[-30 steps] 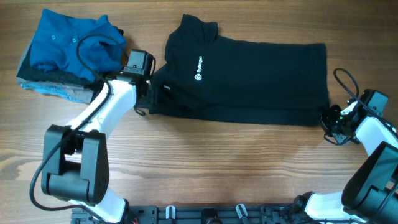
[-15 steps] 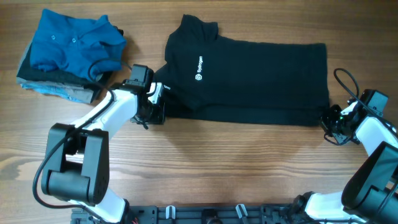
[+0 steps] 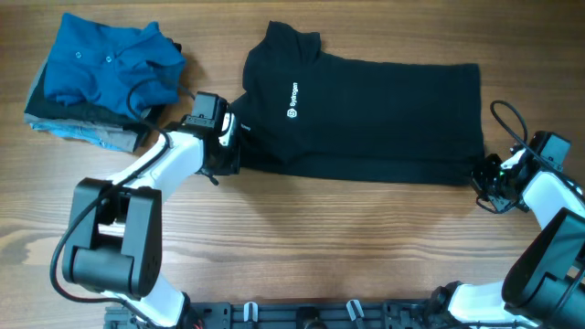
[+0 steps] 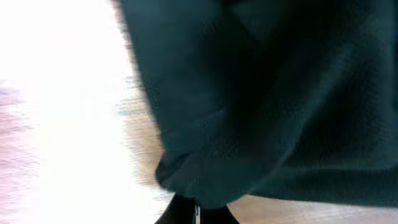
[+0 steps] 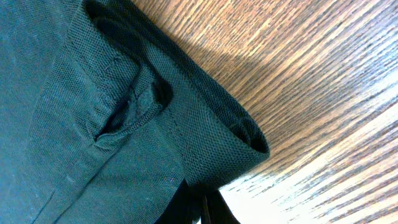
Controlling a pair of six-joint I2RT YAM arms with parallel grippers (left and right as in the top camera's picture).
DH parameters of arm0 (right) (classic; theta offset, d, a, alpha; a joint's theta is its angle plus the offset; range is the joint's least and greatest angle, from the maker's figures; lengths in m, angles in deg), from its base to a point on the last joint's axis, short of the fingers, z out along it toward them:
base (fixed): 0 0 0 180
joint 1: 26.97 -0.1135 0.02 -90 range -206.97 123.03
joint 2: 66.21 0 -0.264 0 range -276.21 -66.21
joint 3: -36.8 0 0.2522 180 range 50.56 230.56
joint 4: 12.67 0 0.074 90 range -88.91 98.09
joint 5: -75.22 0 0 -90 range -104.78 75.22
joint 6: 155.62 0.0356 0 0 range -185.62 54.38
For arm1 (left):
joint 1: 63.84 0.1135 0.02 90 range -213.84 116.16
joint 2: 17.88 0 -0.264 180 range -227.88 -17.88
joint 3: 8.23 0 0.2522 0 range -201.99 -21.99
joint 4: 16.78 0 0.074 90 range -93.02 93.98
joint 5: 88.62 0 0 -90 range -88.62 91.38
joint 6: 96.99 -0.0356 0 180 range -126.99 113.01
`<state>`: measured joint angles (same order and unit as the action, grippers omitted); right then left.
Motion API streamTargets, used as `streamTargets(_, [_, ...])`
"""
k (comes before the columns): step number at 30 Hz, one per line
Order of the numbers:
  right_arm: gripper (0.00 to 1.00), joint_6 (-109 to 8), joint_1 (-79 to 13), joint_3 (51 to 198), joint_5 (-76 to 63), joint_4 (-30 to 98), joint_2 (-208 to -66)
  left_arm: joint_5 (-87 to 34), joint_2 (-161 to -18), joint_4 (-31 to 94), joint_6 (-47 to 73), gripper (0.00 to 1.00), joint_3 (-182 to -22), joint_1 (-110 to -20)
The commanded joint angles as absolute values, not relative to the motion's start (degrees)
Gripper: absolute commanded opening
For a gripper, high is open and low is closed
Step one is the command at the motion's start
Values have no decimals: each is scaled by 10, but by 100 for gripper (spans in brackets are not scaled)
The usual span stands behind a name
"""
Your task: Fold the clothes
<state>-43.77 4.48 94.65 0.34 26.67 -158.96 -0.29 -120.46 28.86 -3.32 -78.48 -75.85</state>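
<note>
The black polo shirt [image 3: 366, 110] lies flat across the middle of the table, collar to the left, white chest logo facing up. My left gripper [image 3: 228, 157] is shut on the shirt's near left corner by the sleeve; in the left wrist view the dark fabric [image 4: 261, 106] bunches just above the closed fingertips [image 4: 180, 214]. At the near right hem corner my right gripper [image 3: 483, 177] is shut on the shirt too. The right wrist view shows the folded hem [image 5: 205, 137] pinched between its fingers [image 5: 186, 208].
A blue buttoned polo shirt [image 3: 105, 68] rests on a stack of grey and light-blue folded garments [image 3: 78, 128] at the far left. Bare wooden table [image 3: 347, 247] stretches along the front. Both arm bases stand at the front edge.
My left gripper has moved right from the sleeve edge to the shirt's near left corner and closed on the fabric. The right gripper has stayed put, still shut on the hem.
</note>
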Motion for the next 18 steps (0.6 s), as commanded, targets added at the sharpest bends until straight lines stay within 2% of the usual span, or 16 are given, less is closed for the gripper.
streamTargets(1, [4,-431,49,960,-13,267,-1589,131,-1236,290,-30,4,-777,-755])
streamTargets(4, [4,-431,49,960,-14,273,-1588,203,-1234,324,-1,4,-802,-751])
streamTargets(10, [4,-429,49,960,-32,286,-1588,203,-1226,386,1,4,-871,-729])
streamTargets(12, [4,-429,49,960,-32,286,-1588,170,-1225,409,0,4,-890,-728])
streamTargets(13, [4,-429,49,960,-32,286,-1588,115,-1225,425,-8,5,-897,-728])
streamTargets(15, [4,-429,49,960,-32,286,-1588,-10,-1225,443,-26,22,-897,-728])
streamTargets(17, [4,-430,49,960,-32,286,-1588,-89,-1225,447,-41,54,-897,-728])
streamTargets(18, [4,-430,49,960,-32,286,-1589,-108,-1225,448,-40,66,-897,-728])
